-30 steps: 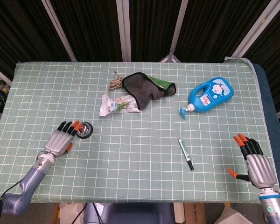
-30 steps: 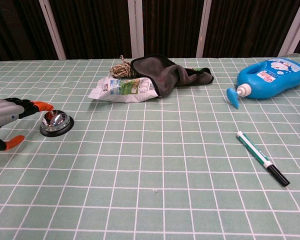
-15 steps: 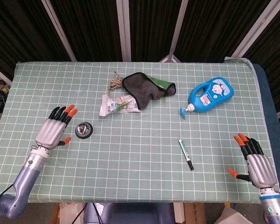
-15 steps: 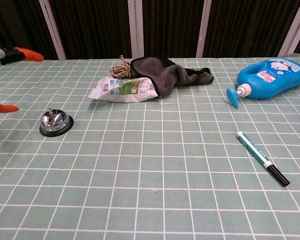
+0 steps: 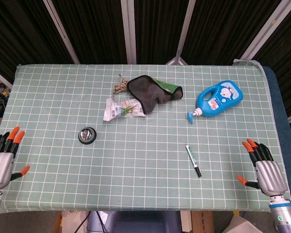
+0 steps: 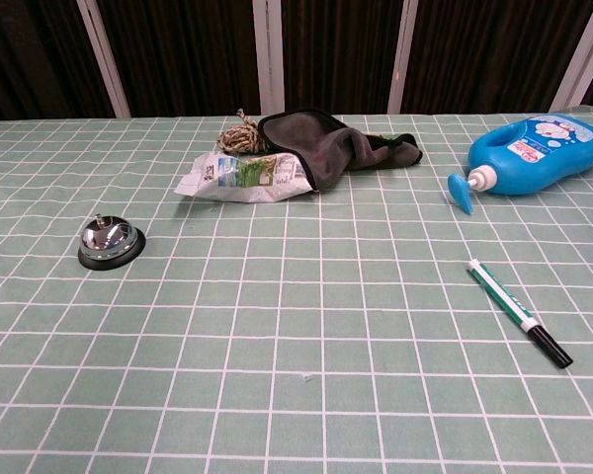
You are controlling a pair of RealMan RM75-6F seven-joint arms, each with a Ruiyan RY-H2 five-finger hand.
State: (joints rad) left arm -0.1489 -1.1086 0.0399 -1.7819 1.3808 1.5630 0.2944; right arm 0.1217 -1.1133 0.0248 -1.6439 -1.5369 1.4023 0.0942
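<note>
My left hand hovers over the table's front left corner, fingers spread and holding nothing; the chest view does not show it. The thing nearest to it is a small silver call bell, well off to its right. My right hand is at the front right corner, also spread and empty, and only the head view shows it. A green marker with a black cap lies to the left of that hand.
At the back middle lie a crumpled plastic wrapper, a dark grey cloth over something green and a bundle of twine. A blue bottle lies on its side at the back right. The green checked tablecloth covers the table.
My left hand has drawn away from the bell, up and to the left, to the table's front left corner, and has left the chest view. The right hand has not moved.
</note>
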